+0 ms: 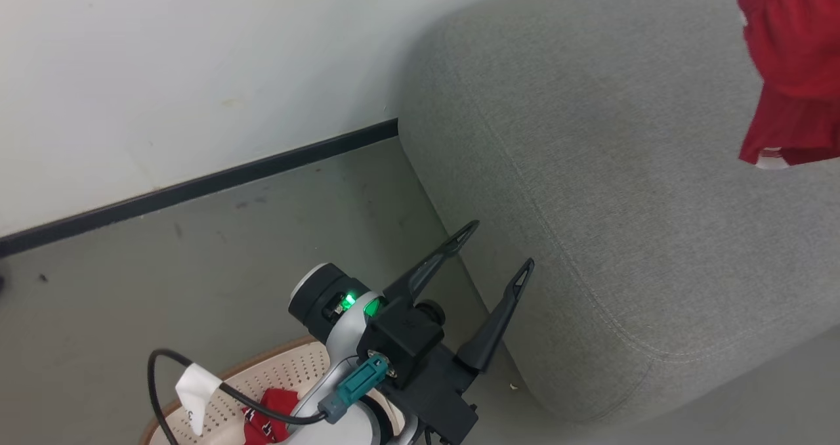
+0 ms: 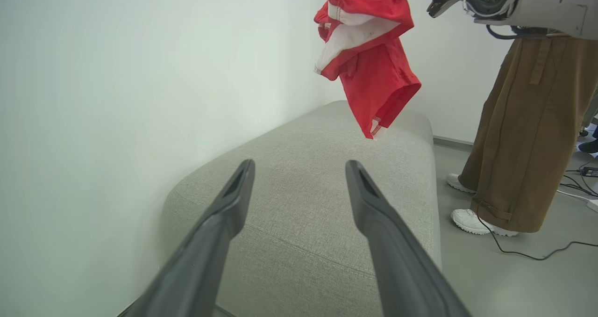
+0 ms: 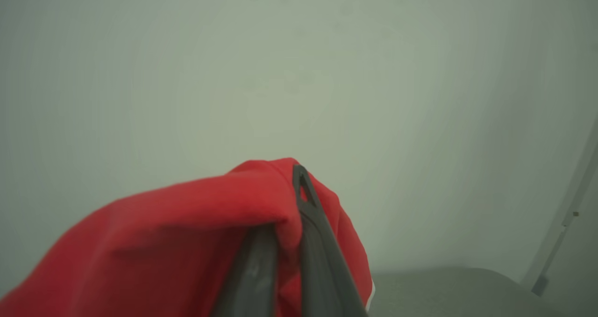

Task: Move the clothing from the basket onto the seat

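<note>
A red garment with white trim, part of the clothing (image 2: 369, 69), hangs in the air above the grey seat (image 1: 623, 222); it also shows at the head view's top right as the clothing (image 1: 791, 71). My right gripper (image 3: 292, 200) is shut on the clothing (image 3: 210, 233), red cloth draped over its fingers. My left gripper (image 1: 495, 251) stands open and empty over the floor by the seat's near corner; its fingers (image 2: 233, 200) point along the seat (image 2: 308, 205). More red clothing (image 1: 266, 419) lies in the cream basket (image 1: 275, 369) at the bottom, partly hidden by my left arm.
A white wall (image 1: 164, 71) with a dark skirting strip runs behind the seat. A person in brown trousers (image 2: 528, 134) and white shoes stands on the floor beside the seat's far side. Cables (image 2: 532, 254) trail across the grey floor there.
</note>
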Tool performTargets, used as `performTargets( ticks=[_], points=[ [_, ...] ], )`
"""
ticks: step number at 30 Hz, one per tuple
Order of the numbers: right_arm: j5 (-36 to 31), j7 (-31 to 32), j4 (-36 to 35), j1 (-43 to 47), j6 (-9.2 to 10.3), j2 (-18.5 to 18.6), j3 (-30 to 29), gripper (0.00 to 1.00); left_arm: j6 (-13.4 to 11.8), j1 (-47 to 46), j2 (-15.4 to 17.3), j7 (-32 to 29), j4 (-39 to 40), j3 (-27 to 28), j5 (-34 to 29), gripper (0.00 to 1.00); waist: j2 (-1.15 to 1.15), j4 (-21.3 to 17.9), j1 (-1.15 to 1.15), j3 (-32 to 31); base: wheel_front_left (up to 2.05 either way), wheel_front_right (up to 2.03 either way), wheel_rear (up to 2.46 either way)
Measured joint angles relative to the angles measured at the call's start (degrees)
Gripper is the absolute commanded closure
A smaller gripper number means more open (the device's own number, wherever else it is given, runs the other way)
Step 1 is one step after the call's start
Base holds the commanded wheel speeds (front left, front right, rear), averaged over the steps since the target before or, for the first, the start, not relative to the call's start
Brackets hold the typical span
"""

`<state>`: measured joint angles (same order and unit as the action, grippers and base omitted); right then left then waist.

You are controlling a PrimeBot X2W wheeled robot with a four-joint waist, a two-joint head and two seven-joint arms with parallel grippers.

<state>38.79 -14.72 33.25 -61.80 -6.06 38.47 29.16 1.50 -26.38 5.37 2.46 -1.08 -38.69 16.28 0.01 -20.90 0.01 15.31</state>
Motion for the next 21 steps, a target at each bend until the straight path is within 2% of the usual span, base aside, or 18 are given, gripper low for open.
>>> performTargets(
  ticks=[7, 21],
  points=[
    [0.03, 0.00, 6.49, -4.74, -0.30, 0.36, -2.21, 1.00, 0.03, -3.70, -0.08, -1.37, 1.78, -0.31, -1.42, 0.00, 0.00, 3.47, 0.00, 4.93, 0.00, 0.00, 0.00],
    [-1.36, 0.00, 15.95, -8.38, -0.49, 1.46, -5.01, 1.00, 0.04, -8.12, -0.23, -2.37, 4.30, -0.99, -3.82, 0.00, 0.00, 10.24, 0.00, 14.70, 0.00, 0.00, 0.00]
  ],
)
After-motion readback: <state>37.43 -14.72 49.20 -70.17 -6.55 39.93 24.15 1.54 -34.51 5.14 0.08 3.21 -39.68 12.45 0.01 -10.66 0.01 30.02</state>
